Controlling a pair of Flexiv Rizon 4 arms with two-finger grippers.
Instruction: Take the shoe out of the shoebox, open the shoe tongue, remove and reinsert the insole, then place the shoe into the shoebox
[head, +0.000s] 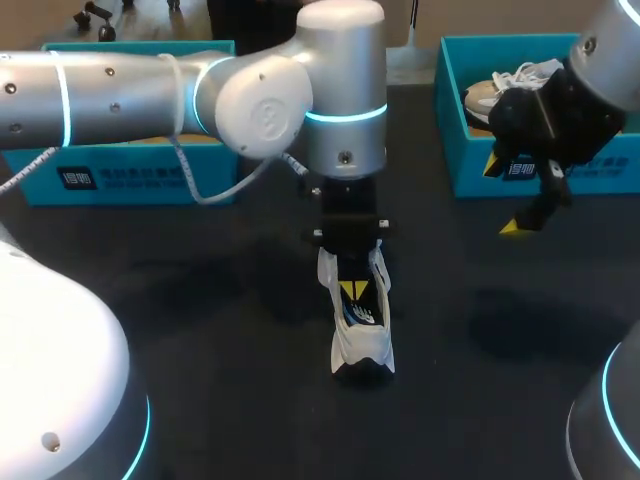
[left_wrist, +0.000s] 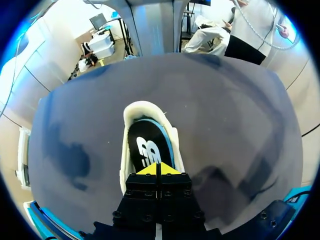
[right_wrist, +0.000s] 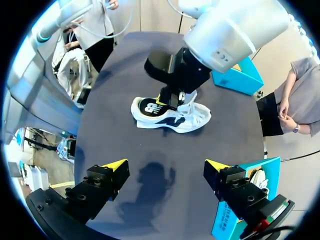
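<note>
Black worktop (head: 180, 330) carries all. Teal shoebox (head: 470, 165) at right rear. White shoe (head: 360, 345) upright mid-worktop, well apart from shoebox. Left end effector (left_wrist: 158, 170) fingers together, tips on black insole (left_wrist: 147, 142) inside shoe. Right end effector (right_wrist: 166, 164) fingers wide apart, above worktop near shoebox.

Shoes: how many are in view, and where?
2. One white shoe stands on the table, under the left gripper; a second shoe sits in the right shoebox. The left shoebox is partly hidden by my left arm, so more may be there.
</note>
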